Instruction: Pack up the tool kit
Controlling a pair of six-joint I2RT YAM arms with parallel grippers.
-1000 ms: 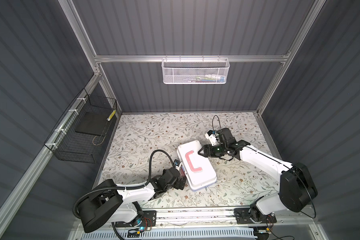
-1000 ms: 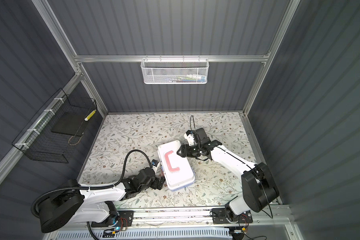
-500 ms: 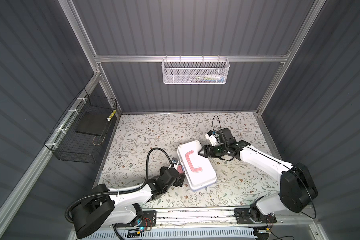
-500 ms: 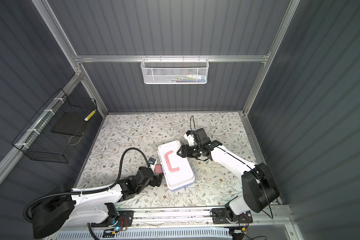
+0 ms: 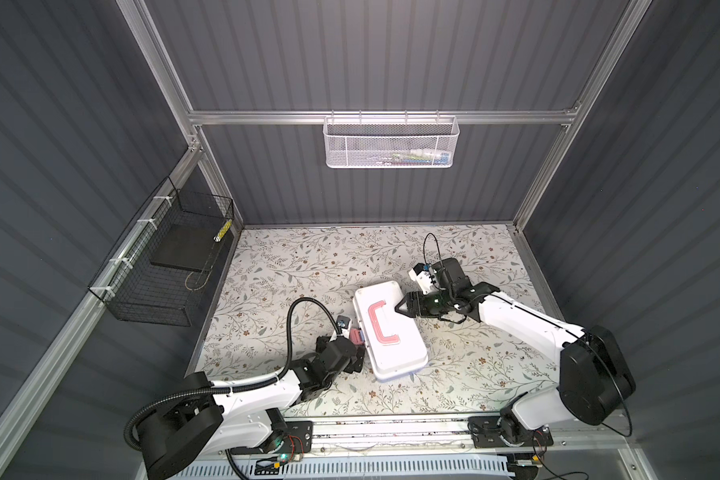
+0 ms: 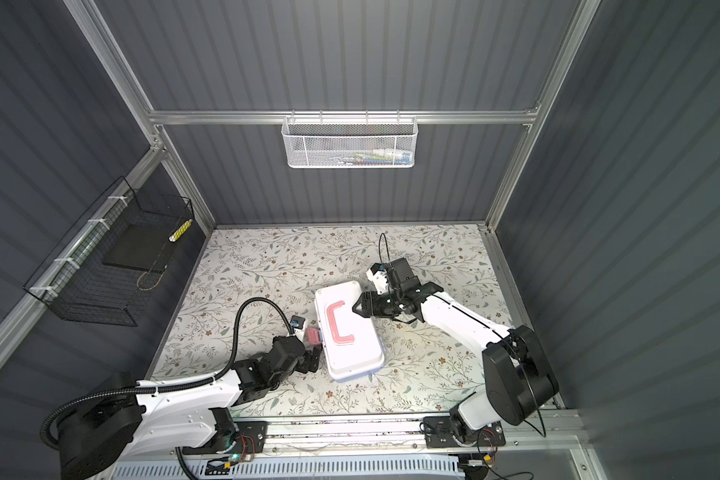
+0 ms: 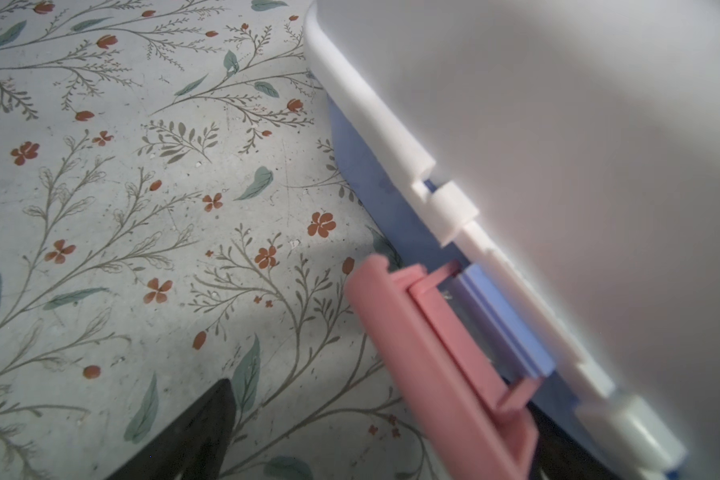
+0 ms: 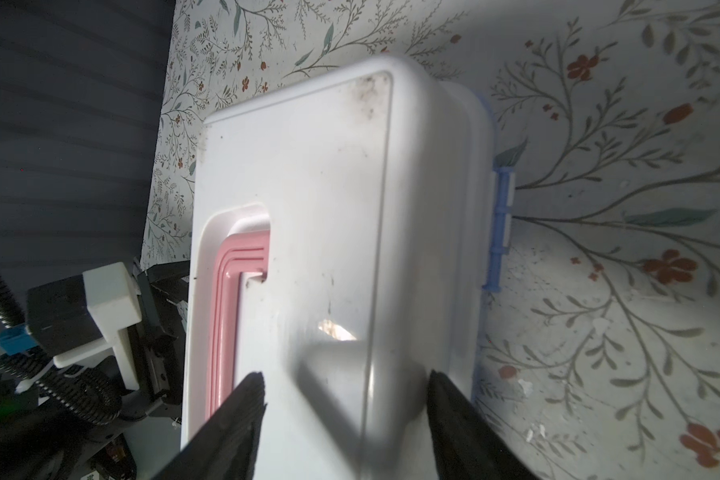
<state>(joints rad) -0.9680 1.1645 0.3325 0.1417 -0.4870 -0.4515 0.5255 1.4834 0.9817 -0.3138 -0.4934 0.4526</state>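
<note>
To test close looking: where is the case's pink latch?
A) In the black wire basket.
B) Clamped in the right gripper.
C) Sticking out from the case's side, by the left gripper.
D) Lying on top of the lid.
C: in both top views the pink latch juts from the side of the case, next to the left gripper.

Floral-print tabletop [image 5: 292,266] was flat, with walls on three sides. One item lay directly on it: the tool kit [image 5: 408,345], skewed, near the middle. Lid was down, pink handle [image 5: 377,324] facing up, blue base [image 7: 371,178] on the surface. Pink latch [image 7: 433,353] stuck out from one long side.
</note>
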